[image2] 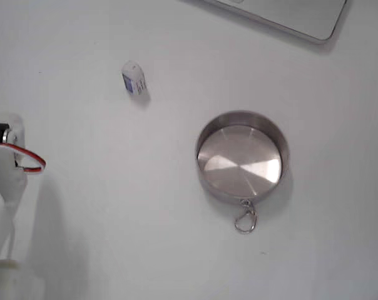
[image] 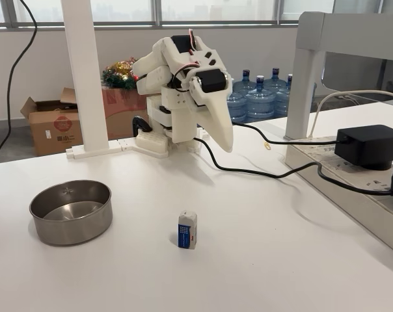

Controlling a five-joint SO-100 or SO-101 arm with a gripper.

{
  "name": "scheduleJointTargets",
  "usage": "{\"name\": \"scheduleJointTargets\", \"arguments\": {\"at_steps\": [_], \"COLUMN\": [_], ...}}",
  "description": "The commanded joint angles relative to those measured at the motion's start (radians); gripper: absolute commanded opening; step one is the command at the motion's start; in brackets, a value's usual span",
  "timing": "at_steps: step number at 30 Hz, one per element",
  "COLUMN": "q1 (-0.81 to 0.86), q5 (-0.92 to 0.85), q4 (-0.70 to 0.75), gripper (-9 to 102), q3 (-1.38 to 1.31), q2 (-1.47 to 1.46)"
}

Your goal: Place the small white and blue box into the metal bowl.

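On the smooth white desk (image: pixel 261 260), the small white and blue box (image: pixel 187 229) is standing upright on one narrow end, its blue printed face with a small red mark turned toward the camera in a fixed view. It is sitting well apart from the metal bowl (image: pixel 71 212), which is resting to its left in that view: a round, straight-sided dish of dull silver steel with a flat bottom. From above, in a fixed view, the bowl (image2: pixel 242 157) is showing a brushed, faintly radial sheen, and a small metal clip ring (image2: pixel 245 220) is lying against its rim. The box (image2: pixel 134 78) is lying well away from it there, toward the upper left.

Behind both, the white plastic arm (image: pixel 177 84) is folding down over its base, with the tapered claw (image: pixel 224 140) pointing downward above the desk; its fingers are sitting together, gripping nothing. A black cable (image: pixel 261 171) is trailing across the desk toward a black power adapter (image: pixel 369 146).
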Motion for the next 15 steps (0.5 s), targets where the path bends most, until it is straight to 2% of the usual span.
{"name": "scheduleJointTargets", "arguments": {"at_steps": [1, 3, 7, 11, 15], "q1": [0.061, 0.094, 0.138, 0.181, 0.256], "q5": [-0.002, 0.031, 0.262, 0.497, 0.606], "q4": [-0.160, -0.296, -0.621, -0.939, -1.209], "gripper": [-4, -4, -4, -4, -4], "q3": [0.051, 0.054, 0.057, 0.057, 0.043], "q2": [-0.043, -0.101, -0.296, -0.583, -0.885]}}
